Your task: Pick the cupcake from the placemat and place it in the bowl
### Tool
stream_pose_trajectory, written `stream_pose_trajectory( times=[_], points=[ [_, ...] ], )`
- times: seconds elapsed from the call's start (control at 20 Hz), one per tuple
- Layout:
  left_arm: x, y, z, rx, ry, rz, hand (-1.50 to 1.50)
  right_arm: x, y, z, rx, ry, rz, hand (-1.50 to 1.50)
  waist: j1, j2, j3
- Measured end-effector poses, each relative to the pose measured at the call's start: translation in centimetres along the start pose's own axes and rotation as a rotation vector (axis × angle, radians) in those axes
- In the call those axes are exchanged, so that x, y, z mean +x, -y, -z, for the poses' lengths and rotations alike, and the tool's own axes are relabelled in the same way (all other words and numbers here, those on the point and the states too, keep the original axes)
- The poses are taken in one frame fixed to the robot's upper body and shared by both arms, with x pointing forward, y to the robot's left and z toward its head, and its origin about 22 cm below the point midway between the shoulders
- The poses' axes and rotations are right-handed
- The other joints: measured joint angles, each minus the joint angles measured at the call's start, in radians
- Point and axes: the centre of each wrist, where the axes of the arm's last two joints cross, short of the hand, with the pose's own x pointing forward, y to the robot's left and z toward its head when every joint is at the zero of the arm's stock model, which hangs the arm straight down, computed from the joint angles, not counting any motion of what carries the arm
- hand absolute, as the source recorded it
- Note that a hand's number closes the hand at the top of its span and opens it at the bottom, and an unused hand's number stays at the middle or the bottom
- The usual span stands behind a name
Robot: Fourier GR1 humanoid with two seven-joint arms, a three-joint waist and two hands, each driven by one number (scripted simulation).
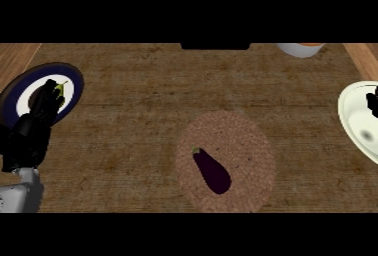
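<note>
A: Left hand [40, 112], where's it at?
B: Far left of the view, black, fingers curled on a small yellow-green item. It sits in front of a dark blue plate [70, 80] w/ a white centre, hiding part of it. Grey forearm runs down to the lower left corner.
A: Right hand?
B: Only a dark sliver [373, 102] at the right edge, over the bowl. Can't tell if fingers are open or curled.
A: Bowl?
B: Pale cream bowl [354, 125], cut off by the right edge, resting on the brown wood counter [133, 130].
A: And the cupcake on the placemat?
B: No cupcake in view. On the round woven brown placemat [255, 150], centre of the counter, lies a dark purple eggplant [212, 172], green stem end pointing up-left, body angled down-right. Neither hand touches it; both well apart from it.
A: Anything else?
B: Top edge: a dark rectangular thing [215, 46], partly cut off, and to its right a whitish cup [299, 50] w/ orange inside, also cut off.
</note>
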Motion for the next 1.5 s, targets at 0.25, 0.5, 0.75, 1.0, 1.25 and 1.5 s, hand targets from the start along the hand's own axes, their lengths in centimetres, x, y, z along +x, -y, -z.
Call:
stream_pose_trajectory(
  times=[0.25,0.5,0.75,1.0,1.25,1.5],
  points=[
    [0.0,0.0,0.5,-0.004,0.004,0.002,0.0,-4.2,-1.1,3.4,0.005,-0.009,0.01,1.5,0.004,0.002,0.0],
    [0.0,0.8,0.1,-0.005,0.011,0.005,0.0,-7.5,-1.7,6.0,0.004,-0.008,0.013,1.5,0.009,0.003,0.001],
    [0.6,0.8,0.2,-0.013,0.019,0.002,0.0,-11.4,-2.6,6.2,0.153,-0.192,-0.102,-1.5,0.021,0.008,0.001],
    [1.6,1.3,0.6,-0.016,0.022,0.0,0.0,-14.2,-2.6,6.6,0.261,-0.205,-0.055,-1.5,0.021,0.008,0.002],
    [1.1,1.3,0.5,-0.008,0.013,-0.001,0.0,-15.6,-2.7,6.5,0.23,-0.165,0.181,-1.5,0.013,0.006,0.003],
    [0.7,0.2,0.2,0.007,0.0,-0.003,0.0,-16.9,-0.4,6.8,0.071,-0.151,0.533,-1.5,-0.003,0.0,0.004]
  ],
)
